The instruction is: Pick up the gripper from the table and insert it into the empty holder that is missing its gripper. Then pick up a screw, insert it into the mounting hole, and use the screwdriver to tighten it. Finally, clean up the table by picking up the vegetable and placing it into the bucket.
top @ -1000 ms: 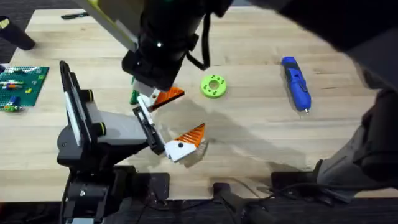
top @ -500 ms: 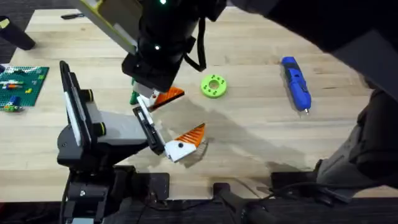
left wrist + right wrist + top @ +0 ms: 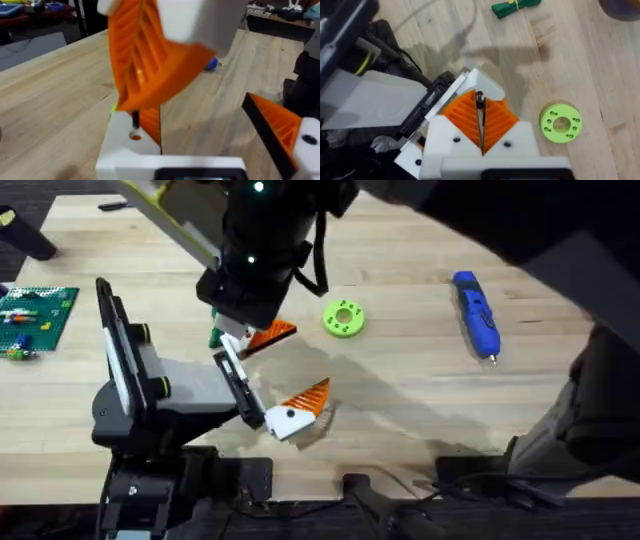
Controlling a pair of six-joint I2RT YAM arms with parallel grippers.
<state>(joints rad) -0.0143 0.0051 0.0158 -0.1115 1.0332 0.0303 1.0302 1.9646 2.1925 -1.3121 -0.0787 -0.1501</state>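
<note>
My right gripper [image 3: 480, 107] reaches across the table and is shut on a small dark screw [image 3: 479, 100]. The screw [image 3: 135, 119] hangs tip-down just above the mounting hole of the white holder [image 3: 131, 150] on my left arm. The orange ribbed gripper [image 3: 150, 125] sits in that holder. My left gripper [image 3: 285, 365] is open, its other orange pad [image 3: 308, 396] well apart. The green vegetable [image 3: 516, 7] lies beyond, partly hidden under the right arm [image 3: 214, 335]. The blue screwdriver [image 3: 476, 313] lies at the right. A dark blue curved edge [image 3: 624, 7] past the vegetable looks like the bucket.
A lime-green disc [image 3: 344, 318] lies just right of the two grippers. A green brick plate [image 3: 35, 315] sits at the table's left edge, and a thin black pen [image 3: 120, 204] at the far edge. The wood between disc and screwdriver is bare.
</note>
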